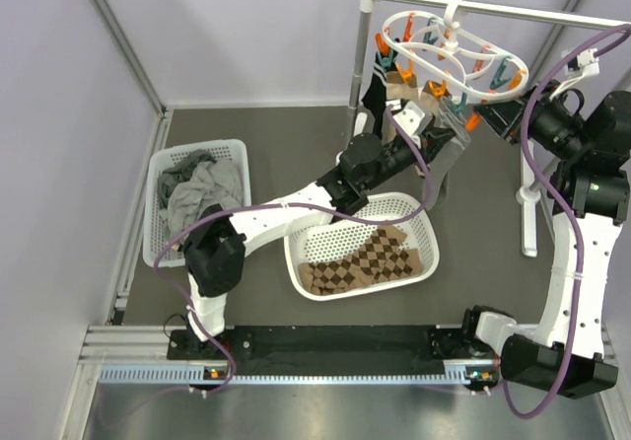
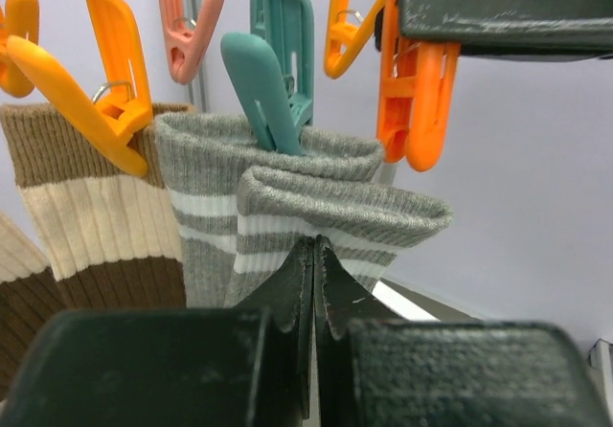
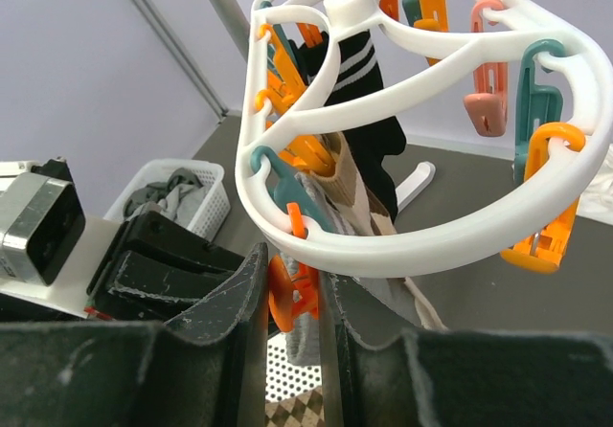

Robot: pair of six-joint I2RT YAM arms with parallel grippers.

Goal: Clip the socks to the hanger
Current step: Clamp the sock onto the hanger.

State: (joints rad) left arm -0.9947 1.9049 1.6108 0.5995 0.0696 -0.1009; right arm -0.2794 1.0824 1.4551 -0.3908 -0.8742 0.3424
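Left gripper (image 2: 314,255): fingers together, clamped on the cuff of the front grey sock (image 2: 335,207), held up just beneath the pegs; right gripper (image 3: 292,279): fingers pressed on either side of an orange peg (image 3: 284,298) at the near rim of the hanger (image 3: 421,245), judged a squeeze to open it; in the left wrist view that peg hangs just above and to the right of the held cuff, apart from it

Done: rear grey sock (image 2: 211,159) pinned by a teal peg (image 2: 268,92); tan sock (image 2: 86,207) pinned by a second orange peg (image 2: 96,111); second tan sock (image 2: 14,255) at the frame edge, its orange peg on the cuff; black sock (image 3: 359,82) hanging at the far side of the hanger; judged 4 of 5 clipped

Left: 1 sock; the held cuff must enter the squeezed peg, then both grippers let go

Counts: socks 5 (1 black, 2 tan, 2 grey); hanger 1; pegs too overlapped for a firm count; mesh baskets 2, the near basket (image 1: 414,205) holding 1 diamond-patterned cloth (image 1: 365,262), the left basket (image 1: 202,147) holding grey garments (image 1: 197,193)
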